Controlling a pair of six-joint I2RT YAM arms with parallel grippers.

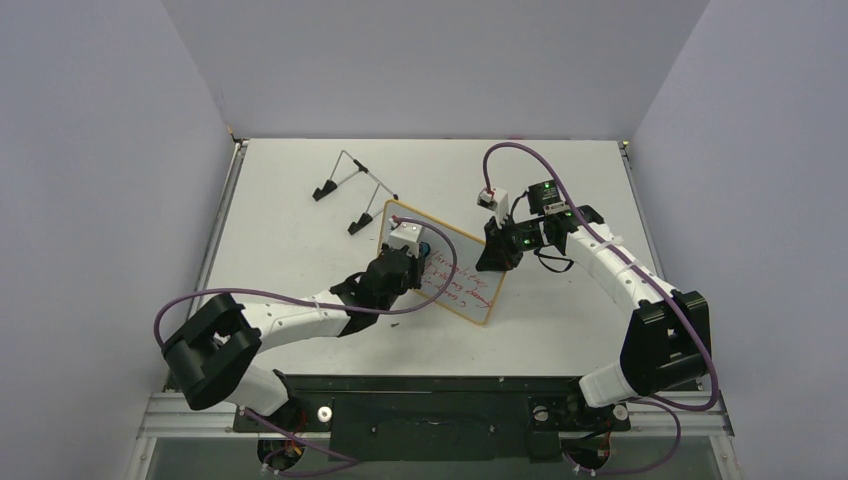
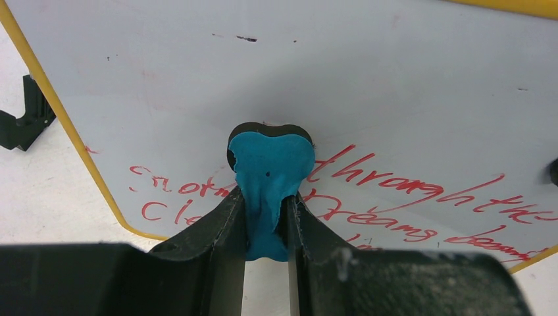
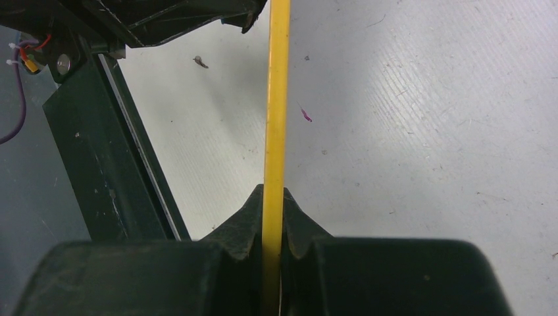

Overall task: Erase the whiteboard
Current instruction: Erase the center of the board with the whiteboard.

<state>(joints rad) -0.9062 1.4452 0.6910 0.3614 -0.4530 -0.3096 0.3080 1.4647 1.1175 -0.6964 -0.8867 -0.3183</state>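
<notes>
The right gripper (image 3: 273,207) clamps the flat white yellow-rimmed whiteboard (image 2: 395,85), the left gripper (image 2: 266,210) squeezes a blue eraser block (image 2: 271,164); red handwriting (image 2: 401,191) at 6 o'clock is not yet wiped.

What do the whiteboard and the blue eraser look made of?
The whiteboard: smooth white sheet edged in yellow-orange, likely plastic; marker ink sits on its surface. The blue eraser: smooth, stiff-looking grip, likely plastic, over a dark pad; it is narrow where the left claw pinches it.

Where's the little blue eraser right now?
In the left wrist view, the small blue eraser block sits pinched in the left gripper, pressed against the yellow-rimmed whiteboard by the top line of its red handwriting.
</notes>
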